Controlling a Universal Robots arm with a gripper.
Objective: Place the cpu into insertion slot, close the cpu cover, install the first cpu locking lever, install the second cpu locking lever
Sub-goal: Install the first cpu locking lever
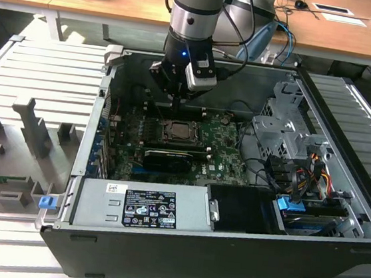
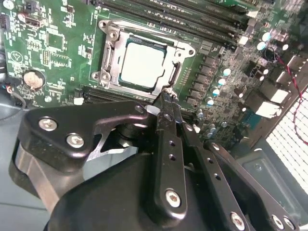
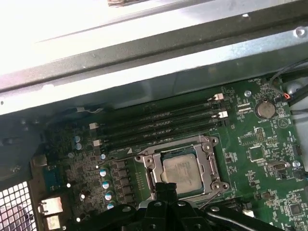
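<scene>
The cpu (image 2: 143, 64) lies silvery top up in the insertion slot (image 1: 181, 133) on the green board, and it also shows in the first wrist view (image 3: 180, 169). The cpu cover (image 2: 111, 53) lies flat around it as a metal frame (image 3: 208, 166). My gripper (image 2: 167, 102) has its slim black fingers pressed together, shut with nothing between them, and the tips hover a little way above the cover. In the exterior view the gripper (image 1: 176, 106) hangs inside the open case just above the slot's far side. I cannot tell how the locking levers stand.
Long black memory slots (image 3: 159, 122) run beside the socket. A black card (image 1: 168, 157) lies on its near side, with the grey power supply (image 1: 141, 208) in front. A metal drive cage (image 1: 286, 137) and cables stand at the exterior view's right. Case walls enclose the board.
</scene>
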